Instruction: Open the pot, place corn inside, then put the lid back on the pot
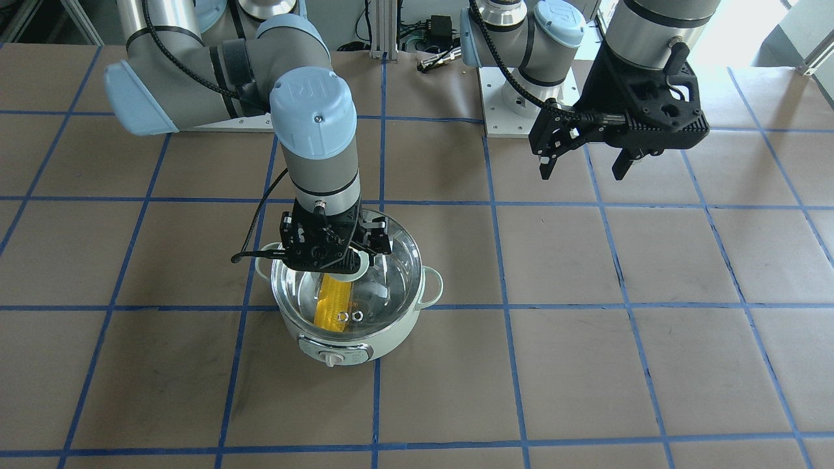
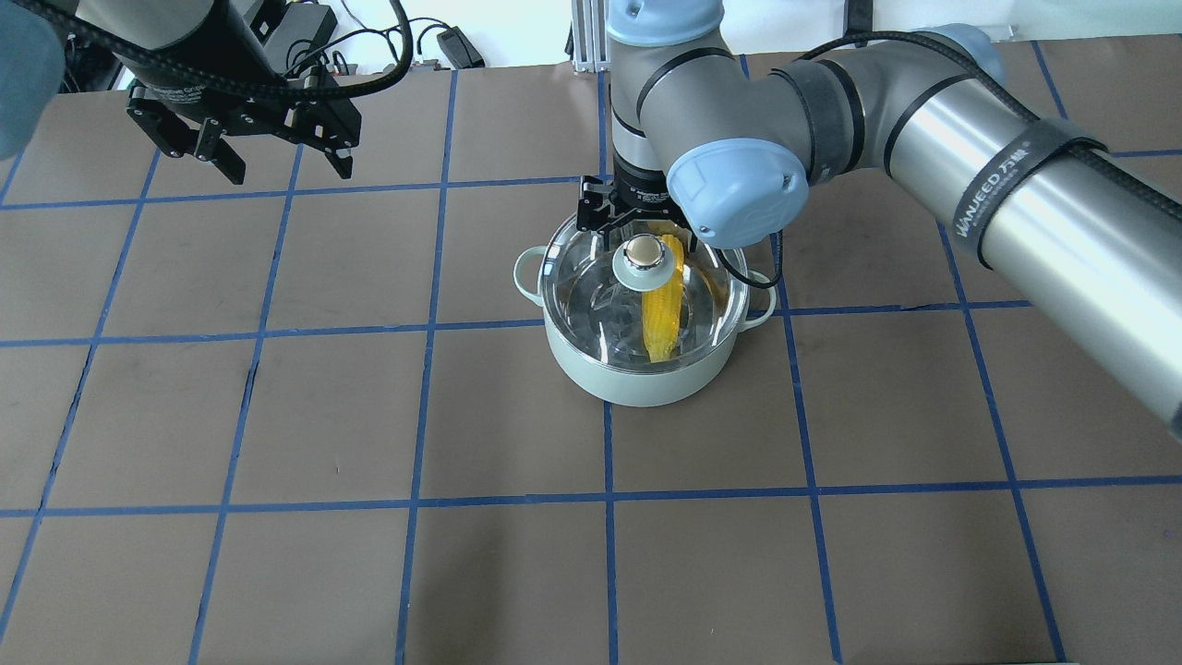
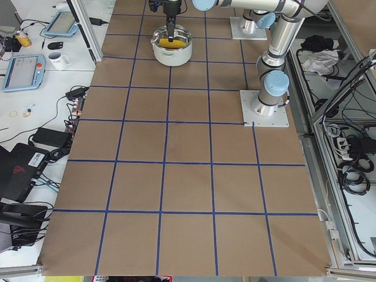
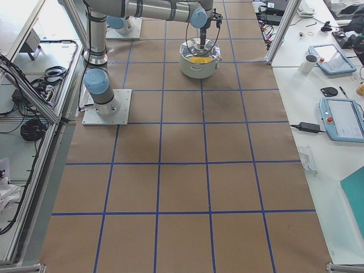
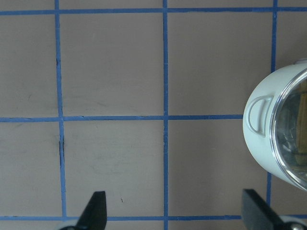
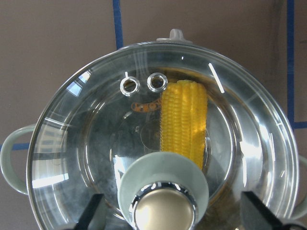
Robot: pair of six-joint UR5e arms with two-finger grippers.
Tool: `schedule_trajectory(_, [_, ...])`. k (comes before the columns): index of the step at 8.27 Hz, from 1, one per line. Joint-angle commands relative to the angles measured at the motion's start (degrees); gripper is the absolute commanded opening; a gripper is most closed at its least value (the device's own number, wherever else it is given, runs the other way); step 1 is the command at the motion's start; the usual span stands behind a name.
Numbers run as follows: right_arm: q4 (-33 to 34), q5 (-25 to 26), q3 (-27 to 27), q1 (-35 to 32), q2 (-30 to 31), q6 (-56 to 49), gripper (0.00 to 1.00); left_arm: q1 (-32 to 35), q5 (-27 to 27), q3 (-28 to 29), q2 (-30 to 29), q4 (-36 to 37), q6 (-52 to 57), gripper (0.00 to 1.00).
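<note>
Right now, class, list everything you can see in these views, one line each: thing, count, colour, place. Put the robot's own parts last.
Table: one, brown with a blue tape grid, under both arms.
Pot: one, pale mint green, about mid-table.
Lid: one, clear glass with a beige knob, on the pot.
Corn: one cob, yellow, inside the pot under the lid.
Side bench: one, white, beside the table.
Mug: one, white, on the side bench.
Control pendants: two, blue-edged, on the side bench.
Right hand: one, black, open, fingers either side of the lid's knob.
Left hand: one, black, open, above bare table away from the pot.
</note>
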State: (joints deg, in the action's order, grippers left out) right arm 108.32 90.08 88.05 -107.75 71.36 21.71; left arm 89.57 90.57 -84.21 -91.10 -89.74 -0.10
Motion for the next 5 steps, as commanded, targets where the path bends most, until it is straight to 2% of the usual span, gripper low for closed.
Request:
schedule_trajectory(1, [-1.3, 0.3, 0.0, 1.0, 7.3, -3.1, 1.00, 0.0, 0.0, -0.2, 0.0, 0.0, 0.6, 1.00])
schedule_trajectory(3, [-9.1, 0.3, 0.2, 3.9, 13.7, -4.2, 1.00, 0.1, 0.0, -0.3, -0.2, 0.0, 0.6, 1.00])
schedule_trajectory(5, [-15.5, 0.4, 0.2, 6.9, 17.1, -7.5, 1.00, 0.1, 0.0, -0.3, -0.2, 0.0, 0.6, 1.00])
